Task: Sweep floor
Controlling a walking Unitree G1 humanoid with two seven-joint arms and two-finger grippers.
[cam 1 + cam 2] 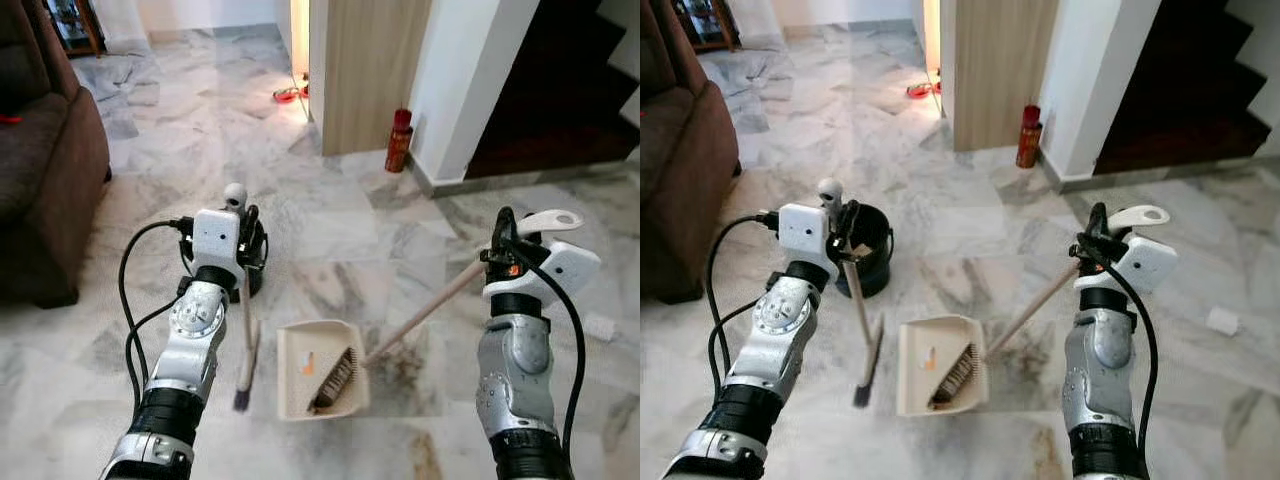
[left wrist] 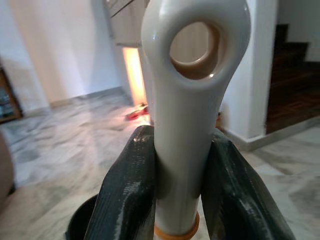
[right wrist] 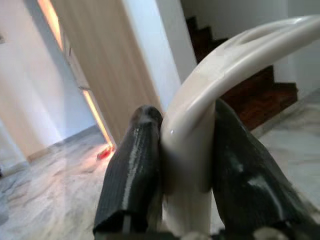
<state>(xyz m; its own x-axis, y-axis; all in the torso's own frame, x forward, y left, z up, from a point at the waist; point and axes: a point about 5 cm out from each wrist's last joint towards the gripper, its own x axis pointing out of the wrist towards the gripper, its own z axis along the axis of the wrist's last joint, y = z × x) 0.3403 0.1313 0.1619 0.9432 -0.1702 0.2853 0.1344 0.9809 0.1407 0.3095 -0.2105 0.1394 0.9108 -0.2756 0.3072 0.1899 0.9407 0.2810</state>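
Writing: we read none.
Left pincer (image 2: 182, 200): clamped on the glossy cream broom handle (image 2: 187, 100).
Right pincer (image 3: 187, 165): clamped on the curved cream dustpan handle (image 3: 220, 75).
Floor (image 1: 330, 220): veined marble; we note a beige dustpan (image 1: 320, 370).

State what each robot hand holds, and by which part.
Left hand grips the broom by the top of its long handle; right hand grips the dustpan near the looped end of its handle.

1. Warm light is spilling through a doorway (image 1: 299, 40) and glaring on the marble floor (image 1: 340, 230).
2. The staircase (image 1: 560, 80) is lying in deep shade.
3. Both head views are looking sharp but unevenly lit.
4. In the wrist views, backgrounds are blurring.
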